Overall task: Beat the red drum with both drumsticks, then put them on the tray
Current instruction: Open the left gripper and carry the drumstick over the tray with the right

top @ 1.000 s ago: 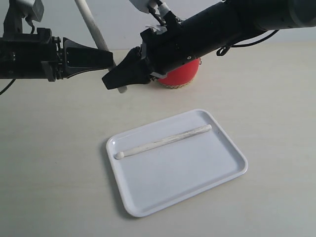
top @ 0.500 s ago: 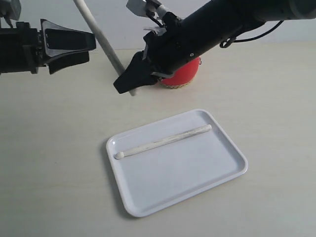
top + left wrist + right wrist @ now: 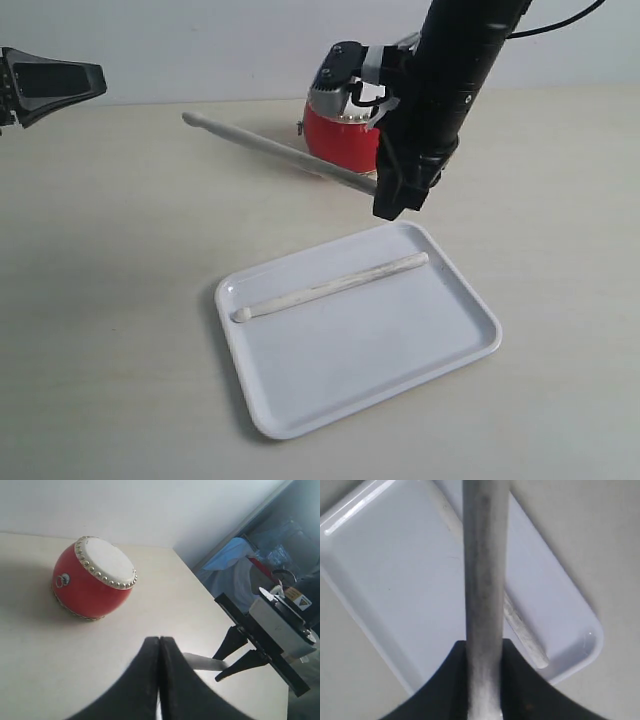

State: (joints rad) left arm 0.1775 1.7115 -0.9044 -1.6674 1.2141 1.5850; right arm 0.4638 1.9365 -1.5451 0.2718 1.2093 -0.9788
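Observation:
The red drum (image 3: pixel 338 140) (image 3: pixel 92 580) stands at the back of the table, partly behind my right arm. My right gripper (image 3: pixel 396 203) (image 3: pixel 484 647) points down over the tray's far corner and is shut on one drumstick (image 3: pixel 270 150) (image 3: pixel 485 565). That stick lies almost level, with its tip out to the left in front of the drum. The other drumstick (image 3: pixel 330 285) (image 3: pixel 520 625) rests slantwise on the white tray (image 3: pixel 380 360) (image 3: pixel 395 575). My left gripper (image 3: pixel 98 80) (image 3: pixel 159 640) hangs at the far left, shut with nothing in it.
A pale bare tabletop (image 3: pixel 110 300) surrounds the tray and drum. In the left wrist view, blue cloth and clutter (image 3: pixel 260 555) show beyond the table's edge, and the right gripper's black fingers (image 3: pixel 240 650) stand close by.
My right arm swung right and turned downward over the tray's far corner, bringing its drumstick from steeply raised to nearly level. My left gripper drew back to the left edge.

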